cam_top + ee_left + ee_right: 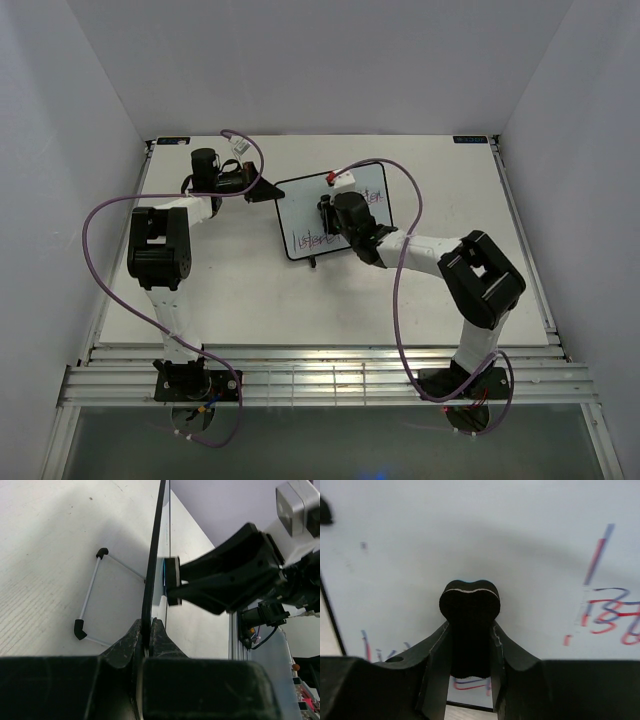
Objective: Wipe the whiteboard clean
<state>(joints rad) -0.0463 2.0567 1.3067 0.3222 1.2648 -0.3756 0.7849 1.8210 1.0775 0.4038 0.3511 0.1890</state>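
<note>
1. The whiteboard stands at the middle of the table in the top view. It is rotated a little anticlockwise and leans back on its stand, so its face shows from above.
2. The left gripper is closed on the board's black frame. In the left wrist view the board is seen edge-on, running up from the lower centre, with both fingers tight against the frame. In the top view this grip is at the board's upper left corner.
3. The wire stand, with its black-capped feet, rests on the table behind the board, at the left of the left wrist view.
4. The right gripper is clamped on a black bone-shaped eraser, whose head projects beyond the fingertips at the centre of the right wrist view.
5. In the left wrist view the eraser's flat pad meets the board's face at mid-height.
6. Red and dark handwriting is on the board at the right of the right wrist view. There are further strokes at the lower left of that view. The area directly above the eraser is clean white.
</note>
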